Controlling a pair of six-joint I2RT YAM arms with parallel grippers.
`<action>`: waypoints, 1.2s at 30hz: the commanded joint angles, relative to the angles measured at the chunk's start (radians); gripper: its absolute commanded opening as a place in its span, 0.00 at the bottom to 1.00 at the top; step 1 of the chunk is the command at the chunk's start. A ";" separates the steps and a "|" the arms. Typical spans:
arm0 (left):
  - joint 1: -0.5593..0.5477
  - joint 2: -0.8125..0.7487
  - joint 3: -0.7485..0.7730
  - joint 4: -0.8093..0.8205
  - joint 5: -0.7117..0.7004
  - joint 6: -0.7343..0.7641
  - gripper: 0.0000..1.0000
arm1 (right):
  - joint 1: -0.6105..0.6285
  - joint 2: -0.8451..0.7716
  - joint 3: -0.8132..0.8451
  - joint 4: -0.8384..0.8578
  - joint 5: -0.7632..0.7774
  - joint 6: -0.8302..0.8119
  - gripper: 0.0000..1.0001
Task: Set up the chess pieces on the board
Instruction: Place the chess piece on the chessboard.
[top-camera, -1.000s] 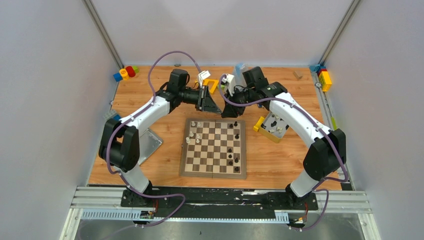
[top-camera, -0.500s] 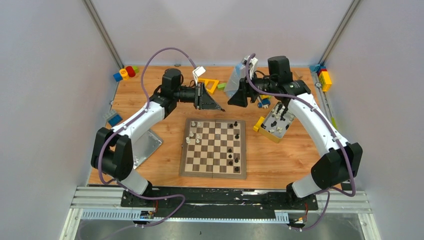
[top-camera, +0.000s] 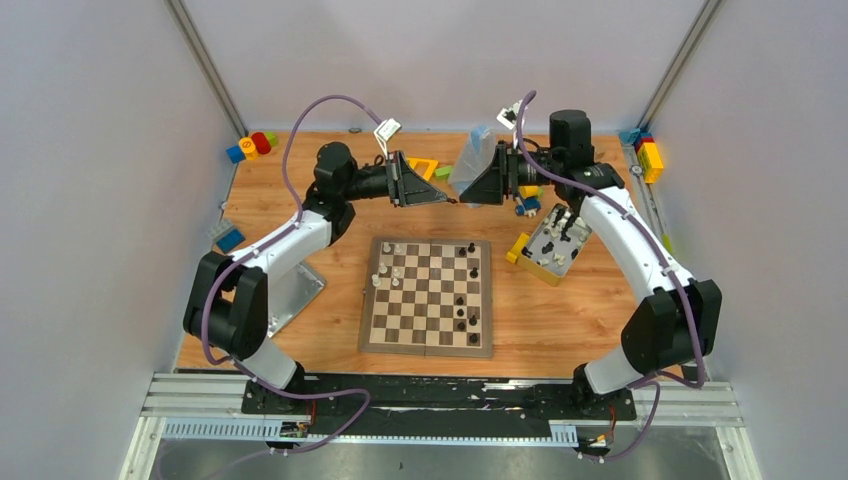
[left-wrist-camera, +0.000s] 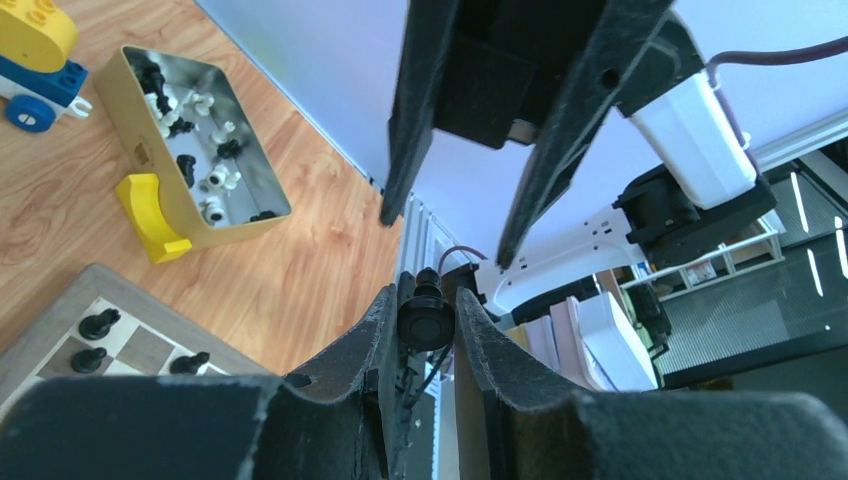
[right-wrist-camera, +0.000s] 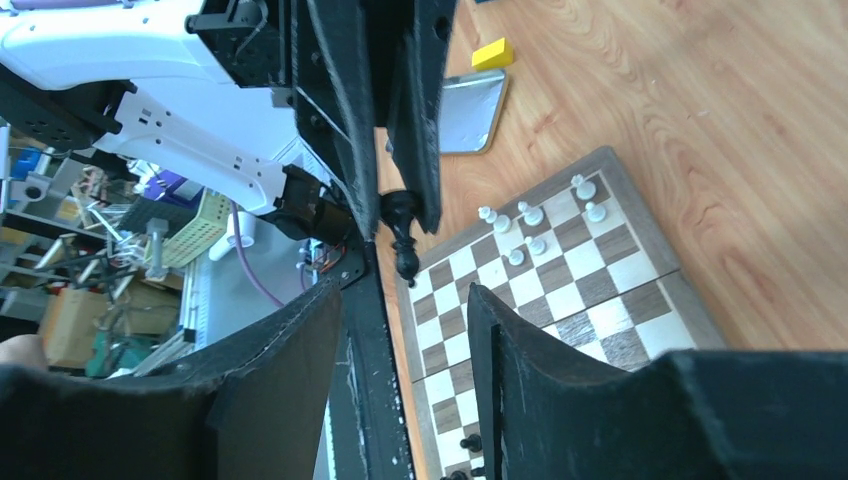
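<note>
The board lies mid-table with a few white chess pieces on its left squares and black ones on its right. Both grippers hang tip to tip above its far edge. My left gripper is shut on a black chess piece, which also shows in the right wrist view as a black piece between the left fingers. Facing it, my right gripper is open with nothing between its fingers. The board shows below.
A yellow-sided tin box with several loose pieces stands right of the board. A silver lid lies to its left. Coloured toy blocks sit at the back left, back right and behind the grippers.
My right gripper has lifted from the board's far right corner, swung back and opened. My left gripper has risen with its black piece, and the two now meet tip to tip.
</note>
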 joint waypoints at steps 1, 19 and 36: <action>-0.002 -0.005 -0.008 0.151 -0.010 -0.071 0.00 | -0.003 0.016 -0.047 0.130 -0.079 0.102 0.51; -0.028 -0.006 -0.008 0.121 -0.029 -0.036 0.00 | -0.004 0.063 -0.052 0.251 -0.165 0.215 0.32; -0.038 -0.004 -0.010 0.070 -0.042 0.018 0.00 | -0.002 0.061 -0.049 0.274 -0.196 0.239 0.12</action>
